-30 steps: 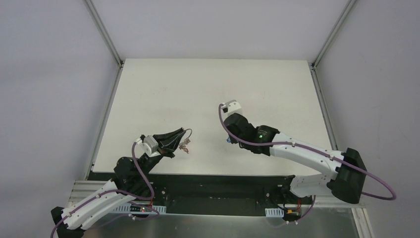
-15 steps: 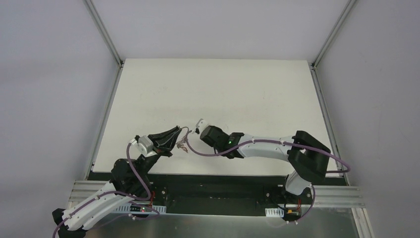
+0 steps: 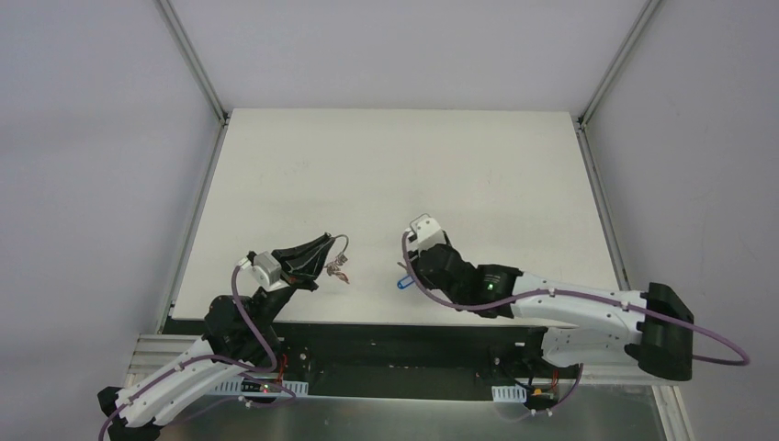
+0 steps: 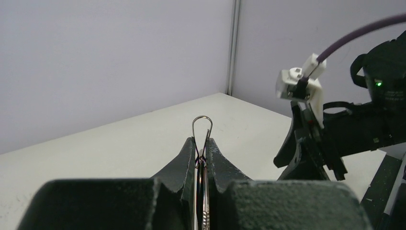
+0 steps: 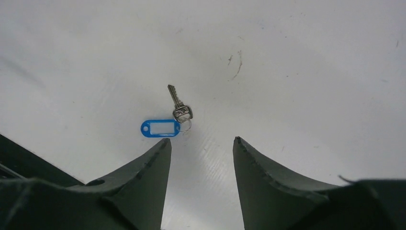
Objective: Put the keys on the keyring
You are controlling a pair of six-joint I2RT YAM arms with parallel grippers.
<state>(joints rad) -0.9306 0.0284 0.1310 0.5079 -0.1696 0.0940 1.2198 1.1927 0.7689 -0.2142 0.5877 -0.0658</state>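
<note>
Right claw [image 5: 201,140], jaws apart, points down at the blue-tagged key [image 5: 161,128].

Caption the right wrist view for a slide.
Open right hand poised above the white table, the blue-tagged key lying flat just beyond its fingertips, not gripped.

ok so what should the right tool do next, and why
Probably ease the right tool forward and down so its open jaws straddle the blue-tagged key, ready to close. That key lies loose and flat on the table just beyond its tips, and the left tool is shut on the keyring.
</note>
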